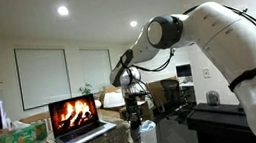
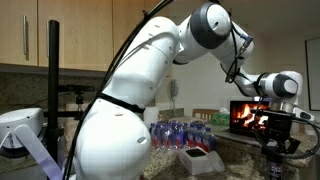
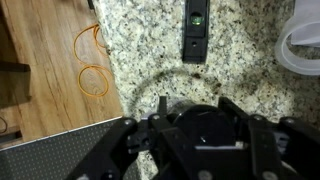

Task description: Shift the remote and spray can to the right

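The spray can [image 1: 135, 133] stands upright on the granite counter to the right of the laptop. In the wrist view I look straight down on its dark round top [image 3: 205, 128]. My gripper [image 3: 195, 104] has a finger on each side of that top and is closed on the can. It also shows in both exterior views [image 1: 133, 109] [image 2: 276, 142]. The remote [image 3: 195, 30], a small dark flat slab, lies on the counter just beyond the can, apart from the fingers.
An open laptop [image 1: 74, 116] showing a fire picture stands left of the can. Clear water bottles [image 2: 180, 133] stand in a group on the counter. A white round rim [image 3: 302, 45] sits at the right. The counter edge [image 3: 112, 80] drops to a wooden floor with an orange cable [image 3: 92, 75].
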Robot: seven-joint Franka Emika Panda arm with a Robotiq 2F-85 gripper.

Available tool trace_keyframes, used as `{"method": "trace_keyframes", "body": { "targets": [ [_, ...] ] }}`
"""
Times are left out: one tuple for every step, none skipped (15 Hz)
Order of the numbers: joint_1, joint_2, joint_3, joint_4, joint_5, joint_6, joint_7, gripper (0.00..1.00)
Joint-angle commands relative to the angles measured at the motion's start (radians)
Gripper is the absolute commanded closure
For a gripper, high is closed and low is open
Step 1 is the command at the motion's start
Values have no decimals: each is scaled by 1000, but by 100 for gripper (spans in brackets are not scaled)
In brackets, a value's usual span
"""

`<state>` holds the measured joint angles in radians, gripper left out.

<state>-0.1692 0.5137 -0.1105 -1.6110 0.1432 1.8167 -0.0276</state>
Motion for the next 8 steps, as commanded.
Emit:
{"method": "trace_keyframes", "body": {
  "targets": [
    [-24,6,14,11,48,2,-3,21],
    [-26,5,14,10,52,4,-5,20],
    [-26,2,13,9,56,1,-5,14],
    [-28,3,14,10,59,-2,-10,8],
    [-29,3,14,14,59,-10,-11,3],
    [-31,3,14,16,59,-15,-14,1],
    [-31,-1,14,17,59,-17,-14,0],
    [-31,-14,13,15,56,-19,-12,0]
  ]
}}
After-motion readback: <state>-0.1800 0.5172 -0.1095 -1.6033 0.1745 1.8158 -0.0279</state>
